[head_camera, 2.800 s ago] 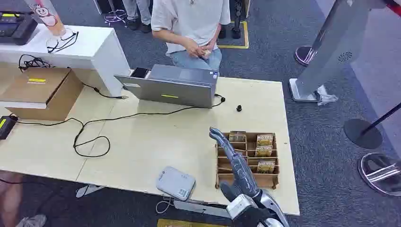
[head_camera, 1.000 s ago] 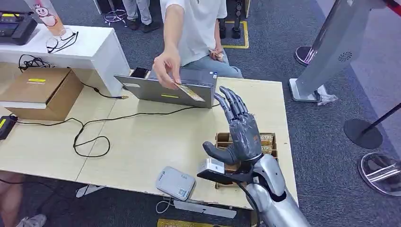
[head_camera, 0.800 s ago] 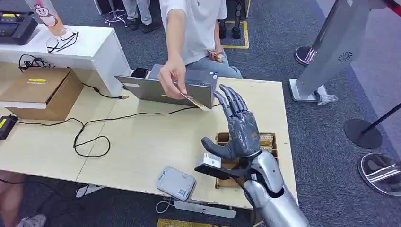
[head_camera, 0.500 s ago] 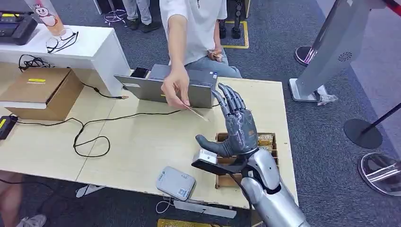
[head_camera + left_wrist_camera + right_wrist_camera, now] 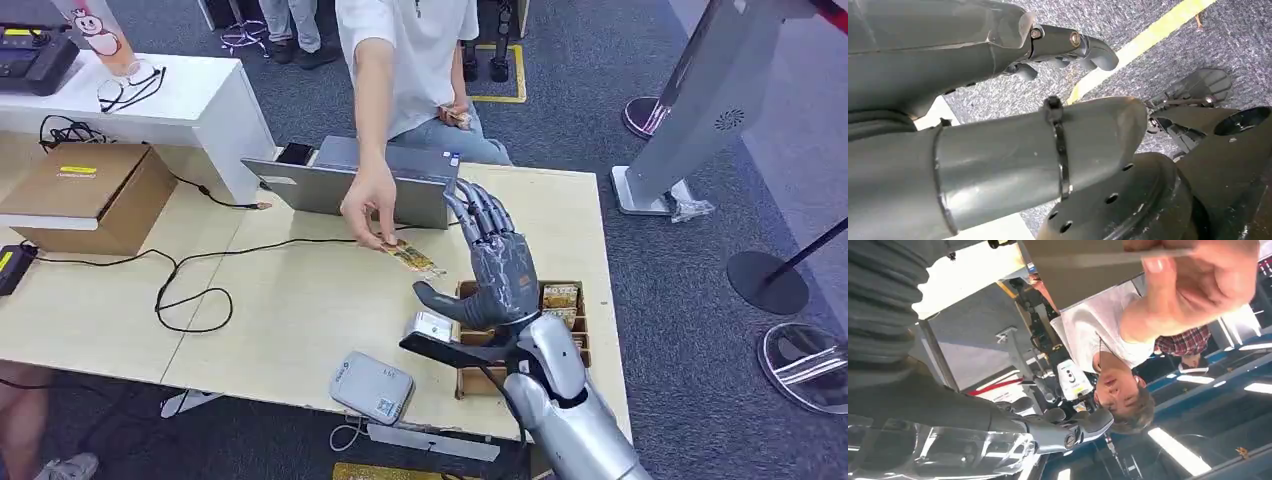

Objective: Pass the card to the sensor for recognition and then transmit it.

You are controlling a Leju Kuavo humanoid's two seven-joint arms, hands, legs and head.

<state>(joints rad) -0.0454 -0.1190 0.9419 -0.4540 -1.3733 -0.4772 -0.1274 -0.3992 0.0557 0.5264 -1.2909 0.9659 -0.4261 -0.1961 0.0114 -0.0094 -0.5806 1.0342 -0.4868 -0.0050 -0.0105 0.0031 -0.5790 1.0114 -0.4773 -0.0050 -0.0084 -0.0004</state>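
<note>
Reaching up over the bench (image 5: 300, 310), the right hand (image 5: 495, 270) stands raised with its palm turned toward the person (image 5: 410, 50), fingers (image 5: 480, 215) stretched apart and upward, thumb (image 5: 440, 300) stuck out to the side, holding nothing. The card (image 5: 410, 258) is pinched in the person's hand (image 5: 370, 205), held low above the bench just beside the right hand's thumb side, close to the palm but not touching it as far as the head view shows. In the right wrist view the person's hand (image 5: 1193, 285) grips the card's edge (image 5: 1108, 259) close to the camera, and the robot's own fingers (image 5: 1068, 430) lie extended and bare. Behind the right hand sits a wooden tray (image 5: 560, 320) with small packs in its compartments, partly hidden by the forearm. A grey sensor (image 5: 372, 387) lies flat near the bench's front edge, well apart from the card. An open laptop (image 5: 350, 180) rests at the far edge in front of the person, with a black cable (image 5: 190, 280) looping across the bench toward a cardboard box (image 5: 85, 190). The left hand (image 5: 1068, 47) hangs beside the robot above grey carpet with a yellow line (image 5: 1143, 42); its fingers are stretched out with nothing in them.
</note>
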